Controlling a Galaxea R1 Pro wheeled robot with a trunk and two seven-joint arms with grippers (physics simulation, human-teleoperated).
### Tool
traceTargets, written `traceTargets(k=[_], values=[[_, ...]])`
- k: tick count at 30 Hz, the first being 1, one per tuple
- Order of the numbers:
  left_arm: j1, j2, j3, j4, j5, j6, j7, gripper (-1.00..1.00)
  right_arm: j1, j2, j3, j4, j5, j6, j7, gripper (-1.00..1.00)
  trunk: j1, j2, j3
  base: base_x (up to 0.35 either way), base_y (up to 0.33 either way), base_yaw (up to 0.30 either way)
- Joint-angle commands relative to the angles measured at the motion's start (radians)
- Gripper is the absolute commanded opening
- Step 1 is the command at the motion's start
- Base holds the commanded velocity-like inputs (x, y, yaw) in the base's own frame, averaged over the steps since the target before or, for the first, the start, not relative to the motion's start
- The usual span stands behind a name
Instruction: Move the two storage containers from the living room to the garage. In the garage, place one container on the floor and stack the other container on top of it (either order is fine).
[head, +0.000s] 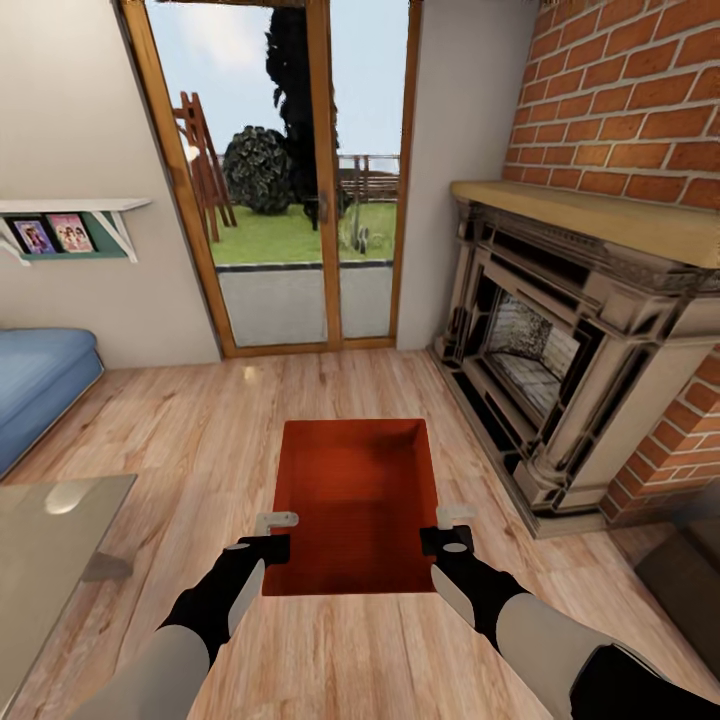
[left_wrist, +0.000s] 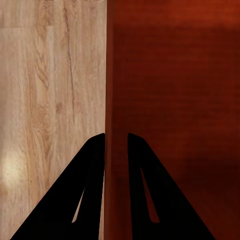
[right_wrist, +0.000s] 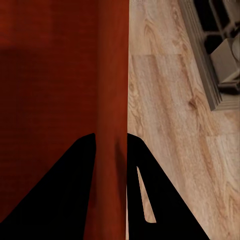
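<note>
The left claw (head: 277, 521) is pinching narrowly on the left long wall of the orange-red rectangular thin-walled storage bin (head: 357, 500); in the left wrist view its two dark fingers (left_wrist: 87, 195) are straddling that wall, one outside over the planks and one inside the bin. The right claw (head: 455, 515) is doing the same on the opposite long wall, its fingers (right_wrist: 65, 195) closed down to the wall's thickness, one on each face.

Between the two claws the bin is sitting open side up, level, its flat bottom showing. Whether it is resting on the light wood plank floor (head: 200, 420) or being carried just above it cannot be told.

Ahead of the claws a wood-framed glass patio door (head: 300, 180) is showing lawn and shrubs. Out beyond the right claw a carved stone fireplace (head: 560, 350) is standing against a red brick wall (head: 620, 90). Out beyond the left claw a glass coffee table (head: 50, 540) is lying near, with a blue sofa (head: 40, 375) farther off and a white wall shelf (head: 70, 215) above it.
</note>
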Motion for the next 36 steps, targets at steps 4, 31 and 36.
traceTargets(k=[4,31,36], values=[[-0.001,0.001,0.001,-0.026,-0.010,-0.035,0.012,-1.00,-0.001,-0.001,0.015,0.001,-0.027,0.007,-0.011,-1.00,0.001,-0.002,0.004,0.000,0.000,0.000],[-0.001,0.000,-0.001,-0.021,-0.009,-0.033,0.012,-1.00,-0.001,-0.001,0.014,0.001,-0.027,0.007,-0.011,-1.00,0.001,-0.002,0.047,0.000,0.000,0.000],[-0.001,0.000,-0.001,-0.019,-0.009,-0.033,0.013,-1.00,-0.001,-0.001,0.014,0.002,-0.027,0.007,-0.011,-1.00,0.001,-0.002,0.055,0.000,0.000,0.000]])
